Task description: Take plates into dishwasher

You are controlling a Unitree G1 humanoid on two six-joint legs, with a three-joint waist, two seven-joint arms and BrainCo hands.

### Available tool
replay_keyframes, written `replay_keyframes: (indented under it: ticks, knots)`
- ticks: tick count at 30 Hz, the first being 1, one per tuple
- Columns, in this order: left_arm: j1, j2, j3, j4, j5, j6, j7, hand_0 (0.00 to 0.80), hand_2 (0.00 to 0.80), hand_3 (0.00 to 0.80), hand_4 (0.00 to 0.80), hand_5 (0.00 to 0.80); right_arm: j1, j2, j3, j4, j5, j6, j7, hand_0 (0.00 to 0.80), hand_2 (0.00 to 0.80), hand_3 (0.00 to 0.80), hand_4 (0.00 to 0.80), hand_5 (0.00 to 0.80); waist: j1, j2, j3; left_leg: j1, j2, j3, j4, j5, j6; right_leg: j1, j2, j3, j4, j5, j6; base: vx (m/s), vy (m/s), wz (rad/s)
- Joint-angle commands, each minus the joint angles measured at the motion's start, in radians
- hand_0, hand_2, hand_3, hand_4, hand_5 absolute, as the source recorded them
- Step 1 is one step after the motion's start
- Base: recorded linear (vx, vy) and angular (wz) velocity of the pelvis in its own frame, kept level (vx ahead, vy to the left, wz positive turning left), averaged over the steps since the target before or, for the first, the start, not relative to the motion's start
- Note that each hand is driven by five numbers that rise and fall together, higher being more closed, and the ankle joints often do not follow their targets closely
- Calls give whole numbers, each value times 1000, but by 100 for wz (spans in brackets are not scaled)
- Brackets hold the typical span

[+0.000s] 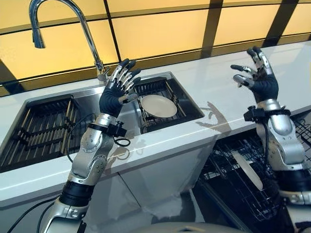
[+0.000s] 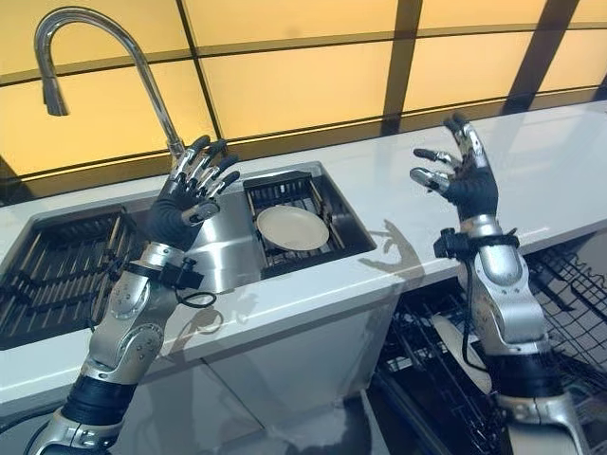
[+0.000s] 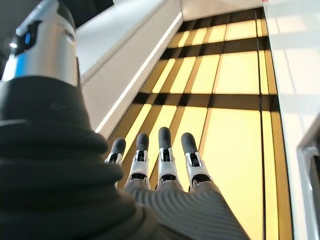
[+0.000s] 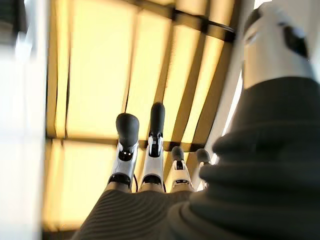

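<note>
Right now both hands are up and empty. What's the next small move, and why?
Probably lower the right hand toward the plate in the sink. That hand is open and raised over the counter, while the left hand hovers open over the sink; one plate already stands in the dishwasher rack.

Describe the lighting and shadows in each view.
Eye views: backlit yellow wall, right hand casting a sharp shadow on the counter; faucet shows glare. Wrist views: only glowing wall panels beyond straight fingers, crossed by shadow bands.
</note>
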Motion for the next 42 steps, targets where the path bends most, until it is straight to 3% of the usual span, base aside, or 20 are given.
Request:
replay_keyframes:
  ticks: [1,8,12,16,20,24,27,42]
  knots:
    - [-127,25,-36,-5,44,1,20,0,0,0,0,0,-189,-69,43,57,-304,86,-66,0,0,0,0,0,43,-28,14,44,-43,-80,6,-118,68,-26,34,-45,6,19,10,41,-32,21]
    - [-137,27,-58,-17,25,47,-13,0,0,0,0,0,-375,-162,254,199,-739,257,20,0,0,0,0,0,88,-30,3,46,-50,-119,6,-110,70,-8,29,-73,6,12,7,76,-39,17]
    - [-141,32,-68,-19,6,60,-32,0,0,0,0,0,-437,-170,345,258,-860,295,89,0,0,0,0,0,107,-30,1,42,-55,-135,6,-104,70,-5,26,-85,6,11,9,102,-43,17]
    - [-154,36,-77,-15,9,56,-32,0,0,0,0,0,-478,-170,403,301,-943,289,145,0,0,0,0,0,116,-28,10,25,-58,-143,6,-95,68,-18,23,-91,6,14,13,89,-44,11]
    - [-220,53,-102,15,7,7,-13,0,0,0,0,0,-571,-184,487,355,-981,293,144,0,0,0,0,0,121,-24,47,-27,-64,-148,6,-82,65,-68,22,-90,6,24,15,-56,-38,14]
    - [-348,96,-111,65,-16,-71,4,0,0,0,0,0,-735,-208,588,424,-973,292,110,0,0,0,0,0,120,-12,139,-114,-67,-150,6,-60,62,-153,27,-77,6,41,14,-232,-20,8]
    - [-387,124,-111,63,-27,-82,22,0,0,0,0,0,-791,-229,643,416,-959,309,124,0,0,0,0,0,117,-9,183,-152,-65,-145,6,-49,58,-189,29,-68,6,49,14,-116,-21,7]
    - [-431,104,-131,95,-10,-75,17,0,0,0,0,0,-821,-181,728,479,-898,296,223,0,0,0,0,0,119,-32,211,-165,-60,-124,6,-51,49,-204,31,-86,6,46,9,-9,-5,0]
